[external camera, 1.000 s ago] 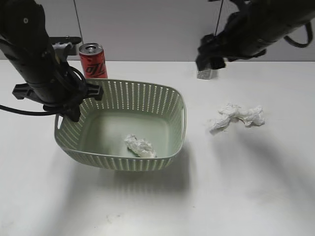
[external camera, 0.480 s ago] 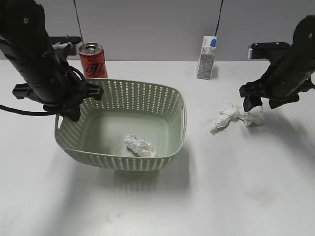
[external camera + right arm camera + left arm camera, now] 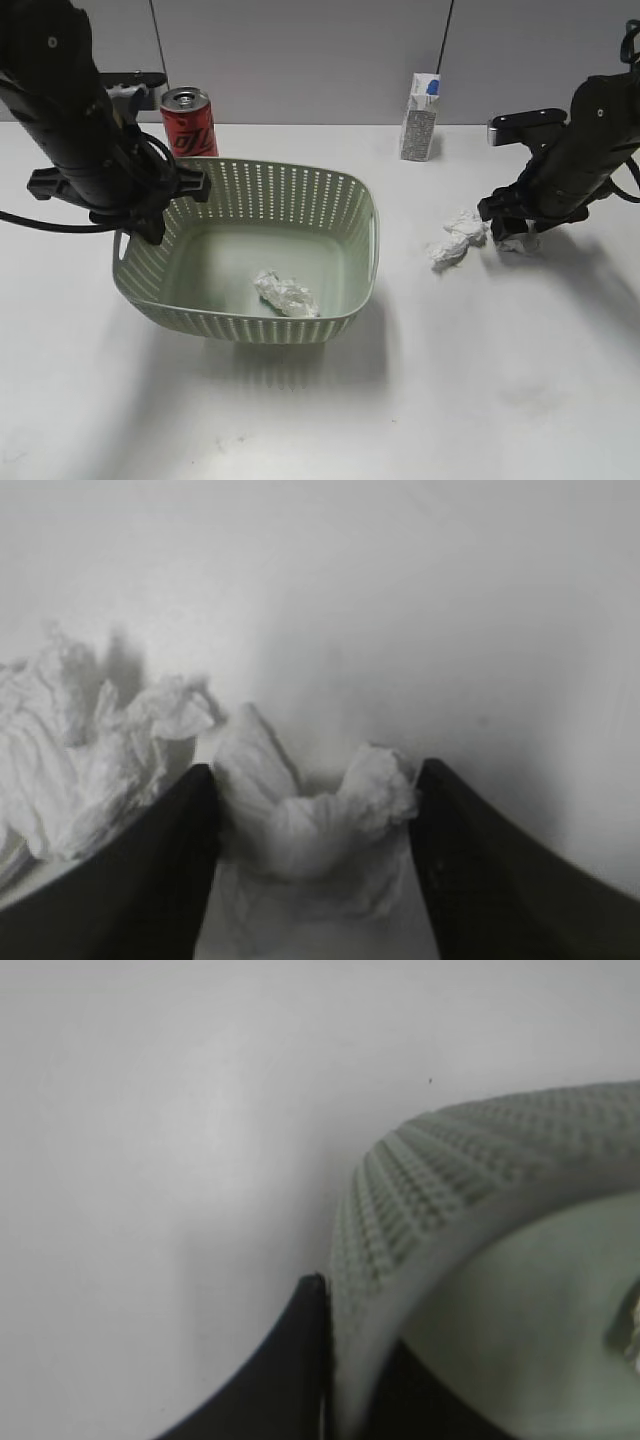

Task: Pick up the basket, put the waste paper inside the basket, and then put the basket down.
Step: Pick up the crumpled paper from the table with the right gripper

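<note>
The pale green basket (image 3: 368, 212) hangs tilted from my left gripper (image 3: 150, 222), which is shut on its left rim. In the left wrist view the rim (image 3: 430, 1190) is pinched between the jaws (image 3: 350, 1330). One wad of waste paper (image 3: 285, 294) lies inside the basket. A second wad (image 3: 452, 240) lies on the table to its right. My right gripper (image 3: 505, 232) is down at the table, open, its jaws (image 3: 312, 815) on either side of a third wad (image 3: 315, 825). The second wad shows at the left of the right wrist view (image 3: 80, 750).
A red can (image 3: 189, 122) stands just behind the basket's left corner. A white-and-blue carton (image 3: 420, 117) stands upright at the back, behind the loose paper. A grey wall closes off the far edge of the table.
My right arm came down from high at the back to the table and moved right over the rightmost wad. The basket and left arm hardly moved.
</note>
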Motion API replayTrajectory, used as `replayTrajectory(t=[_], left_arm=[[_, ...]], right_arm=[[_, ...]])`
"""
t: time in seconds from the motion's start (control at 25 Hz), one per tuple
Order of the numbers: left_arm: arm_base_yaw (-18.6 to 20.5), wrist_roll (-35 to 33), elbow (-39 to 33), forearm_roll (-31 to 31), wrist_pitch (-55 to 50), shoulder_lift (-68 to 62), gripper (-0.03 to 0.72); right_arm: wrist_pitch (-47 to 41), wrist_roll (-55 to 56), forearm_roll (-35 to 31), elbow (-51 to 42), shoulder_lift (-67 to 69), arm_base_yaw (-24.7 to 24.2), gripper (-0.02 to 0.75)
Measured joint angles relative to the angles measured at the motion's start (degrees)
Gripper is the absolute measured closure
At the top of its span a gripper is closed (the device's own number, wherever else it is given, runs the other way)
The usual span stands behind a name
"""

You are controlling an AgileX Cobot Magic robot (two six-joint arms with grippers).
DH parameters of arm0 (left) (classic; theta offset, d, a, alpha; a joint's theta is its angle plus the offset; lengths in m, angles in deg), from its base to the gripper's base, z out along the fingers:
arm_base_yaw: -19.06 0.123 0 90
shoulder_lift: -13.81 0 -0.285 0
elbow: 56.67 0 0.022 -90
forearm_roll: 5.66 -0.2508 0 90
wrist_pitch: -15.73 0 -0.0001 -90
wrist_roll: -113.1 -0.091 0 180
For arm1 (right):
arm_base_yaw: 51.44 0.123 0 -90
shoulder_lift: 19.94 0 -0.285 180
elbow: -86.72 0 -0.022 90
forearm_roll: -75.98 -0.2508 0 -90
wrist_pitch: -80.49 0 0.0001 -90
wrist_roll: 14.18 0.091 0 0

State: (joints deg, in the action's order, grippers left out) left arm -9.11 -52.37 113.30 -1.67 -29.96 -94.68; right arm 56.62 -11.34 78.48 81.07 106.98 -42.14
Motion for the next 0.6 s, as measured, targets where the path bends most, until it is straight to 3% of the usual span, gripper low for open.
replayTrajectory(t=[0.12,0.28,0.32,0.48,0.6], left_arm=[[0.00,0.00,0.00,0.00,0.47,0.00,0.688],[0.00,0.00,0.00,-0.05,0.69,0.00,0.688],[0.00,0.00,0.00,-0.05,0.69,0.00,0.688],[0.00,0.00,0.00,-0.05,0.69,0.00,0.688],[0.00,0.00,0.00,-0.05,0.69,0.00,0.688]], right_arm=[[-1.46,-0.12,0.13,0.00,0.00,0.00,0.349],[-4.24,-0.12,0.13,0.00,0.00,0.00,0.637],[-4.95,-0.12,0.13,0.00,-0.10,0.00,0.679],[-7.49,-0.44,-0.77,0.00,-2.97,0.00,0.720],[-9.19,-4.09,-6.06,0.00,-8.46,0.00,0.724]])
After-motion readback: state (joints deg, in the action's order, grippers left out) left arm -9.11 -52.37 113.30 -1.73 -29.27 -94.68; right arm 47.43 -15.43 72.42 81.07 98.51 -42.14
